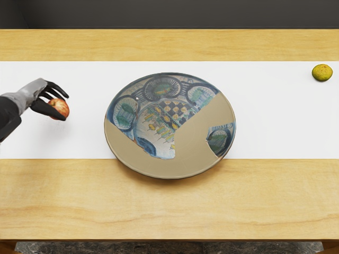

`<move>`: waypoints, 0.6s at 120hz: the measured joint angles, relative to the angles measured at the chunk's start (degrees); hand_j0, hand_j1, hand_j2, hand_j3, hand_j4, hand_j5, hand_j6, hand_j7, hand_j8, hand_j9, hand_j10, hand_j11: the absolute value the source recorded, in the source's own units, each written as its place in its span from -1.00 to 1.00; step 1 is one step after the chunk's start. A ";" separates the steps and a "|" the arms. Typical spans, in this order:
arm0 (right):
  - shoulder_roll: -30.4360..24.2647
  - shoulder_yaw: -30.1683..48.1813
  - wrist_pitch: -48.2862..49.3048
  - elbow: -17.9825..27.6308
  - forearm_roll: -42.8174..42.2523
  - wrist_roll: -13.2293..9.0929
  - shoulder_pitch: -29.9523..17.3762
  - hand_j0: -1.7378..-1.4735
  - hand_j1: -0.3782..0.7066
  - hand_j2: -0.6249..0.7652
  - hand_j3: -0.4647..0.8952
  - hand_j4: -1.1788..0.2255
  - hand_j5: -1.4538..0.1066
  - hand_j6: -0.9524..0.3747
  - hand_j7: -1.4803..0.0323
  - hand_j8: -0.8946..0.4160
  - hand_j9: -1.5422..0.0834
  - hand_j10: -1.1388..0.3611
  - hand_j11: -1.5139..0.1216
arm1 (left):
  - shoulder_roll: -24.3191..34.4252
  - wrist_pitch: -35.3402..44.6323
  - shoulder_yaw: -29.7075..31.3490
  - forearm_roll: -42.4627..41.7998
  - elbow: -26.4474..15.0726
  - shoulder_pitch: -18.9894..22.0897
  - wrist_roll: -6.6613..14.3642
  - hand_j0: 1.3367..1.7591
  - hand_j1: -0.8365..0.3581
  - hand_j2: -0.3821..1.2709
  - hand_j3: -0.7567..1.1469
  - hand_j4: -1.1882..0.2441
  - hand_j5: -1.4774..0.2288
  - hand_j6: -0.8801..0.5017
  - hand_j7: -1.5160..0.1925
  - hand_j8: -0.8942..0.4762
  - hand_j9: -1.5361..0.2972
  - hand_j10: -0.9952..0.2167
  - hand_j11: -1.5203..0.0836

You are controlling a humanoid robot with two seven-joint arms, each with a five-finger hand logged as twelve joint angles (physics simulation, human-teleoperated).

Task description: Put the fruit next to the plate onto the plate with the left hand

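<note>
A large round plate (201, 159) with a blue patterned inside sits in the middle of the white runner. To its left lies a red-orange apple (60, 108), and my left hand (52, 102) comes in from the left edge with its black fingers curled around the apple, one above it and one below. The apple stays low, at the runner's level, well apart from the plate's left rim. A yellow-green fruit (322, 72) lies far right on the runner. My right arm does not show.
The white runner (265, 116) crosses a wooden table (169, 201) from left to right. A dark wall runs behind the table's far edge. Bare runner lies between the apple and the plate.
</note>
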 joint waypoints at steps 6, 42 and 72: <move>0.00 0.00 0.00 0.00 0.00 0.00 0.00 -0.40 -0.90 -0.11 -0.32 0.65 0.83 0.41 0.92 0.33 0.86 0.49 0.82 | -0.23 -0.29 -0.06 -0.05 -0.03 -0.71 0.02 0.52 -0.10 -0.14 -0.20 -0.16 -0.19 -0.47 -0.14 -0.36 -0.18 -0.36 -0.08; 0.00 0.00 0.00 0.00 0.00 0.00 0.00 -0.40 -0.90 -0.11 -0.32 0.65 0.83 0.41 0.92 0.33 0.86 0.49 0.82 | -3.54 -1.95 -0.46 -0.11 -0.70 -4.10 1.14 0.52 -0.11 -0.13 -0.20 -0.14 -0.18 -0.48 -0.13 -0.38 -0.16 -0.37 -0.06; 0.00 0.00 0.00 0.00 0.00 0.00 0.00 -0.40 -0.90 -0.11 -0.32 0.65 0.83 0.41 0.92 0.33 0.86 0.49 0.82 | -9.69 -2.80 -0.59 -0.17 -1.01 -6.72 1.82 0.52 -0.05 -0.14 -0.20 -0.14 -0.18 -0.52 -0.13 -0.41 -0.16 -0.40 -0.06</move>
